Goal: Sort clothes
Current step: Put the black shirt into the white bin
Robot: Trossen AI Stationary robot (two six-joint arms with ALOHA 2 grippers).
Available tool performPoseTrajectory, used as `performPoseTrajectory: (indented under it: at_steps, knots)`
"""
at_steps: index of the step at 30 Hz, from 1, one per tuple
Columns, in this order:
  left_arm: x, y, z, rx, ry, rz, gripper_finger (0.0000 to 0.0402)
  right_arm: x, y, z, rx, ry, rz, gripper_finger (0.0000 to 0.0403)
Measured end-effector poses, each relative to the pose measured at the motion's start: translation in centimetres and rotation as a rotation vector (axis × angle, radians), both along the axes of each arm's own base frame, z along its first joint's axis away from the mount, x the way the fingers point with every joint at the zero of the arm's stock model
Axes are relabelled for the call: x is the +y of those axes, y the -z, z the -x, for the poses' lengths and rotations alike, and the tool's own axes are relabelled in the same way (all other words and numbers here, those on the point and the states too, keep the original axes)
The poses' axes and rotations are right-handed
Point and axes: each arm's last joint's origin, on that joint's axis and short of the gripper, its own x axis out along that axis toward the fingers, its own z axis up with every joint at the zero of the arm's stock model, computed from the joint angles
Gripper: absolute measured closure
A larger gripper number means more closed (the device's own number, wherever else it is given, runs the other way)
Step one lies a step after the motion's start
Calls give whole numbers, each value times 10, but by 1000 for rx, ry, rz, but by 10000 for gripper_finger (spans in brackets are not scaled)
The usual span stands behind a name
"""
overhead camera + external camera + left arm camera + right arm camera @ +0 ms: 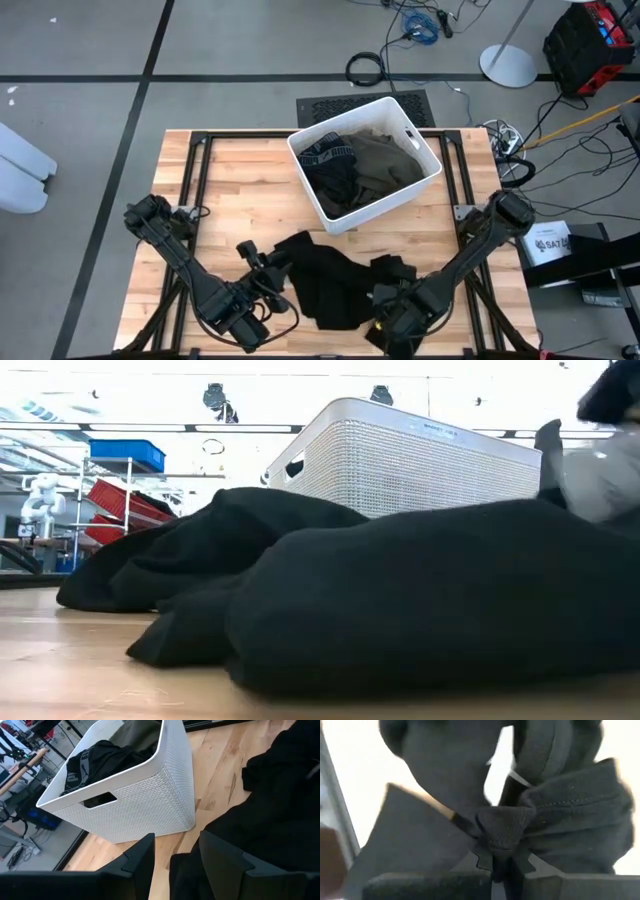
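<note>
While the left gripper [262,262] hovers with its fingers [141,861] set apart and empty at the near left of the wooden table [245,175], a heap of black clothes [325,280] lies spread just to its right, across the table's near middle. From the left wrist camera, the edge of that black fabric shows between and beyond the two dark fingers, though whether they touch it cannot be told.

Farther back, near the table's centre, stands a white bin [420,172] with a textured wall and a handle slot. Inside it lie more clothes: a black garment with a patterned band [330,158] on the left side and a dark olive-green one [383,160] on the right.

At the near right, the right gripper [385,318] sits low at the right end of the black heap. Its fingers are pressed together on a bunched fold of black fabric [505,832], seen close up from its wrist camera as a gathered knot of cloth between the tips.

From table height, the black pile fills the foreground, with the bin rising behind it.
</note>
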Motion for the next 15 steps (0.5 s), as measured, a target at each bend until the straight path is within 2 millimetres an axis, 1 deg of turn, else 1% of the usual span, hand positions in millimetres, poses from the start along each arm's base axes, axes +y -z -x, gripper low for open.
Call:
performPoseTrajectory:
  at_steps: [3,6,10,13,15]
  knots:
    - [1,0,-1,-1,-3,2,238,-3,-23,0,-109,-10,6,399]
    - [2,0,-2,-2,-8,2,238,-5,-42,-11,-221,-46,32,400]
    - [2,0,-2,-5,-8,4,238,-9,-64,-38,-378,-134,11,401]
    - [1,0,-2,-8,-7,6,238,-19,-69,-61,-467,-195,23,402]
    - [1,0,-2,-7,-6,4,238,-30,-70,-76,-521,-215,42,402]
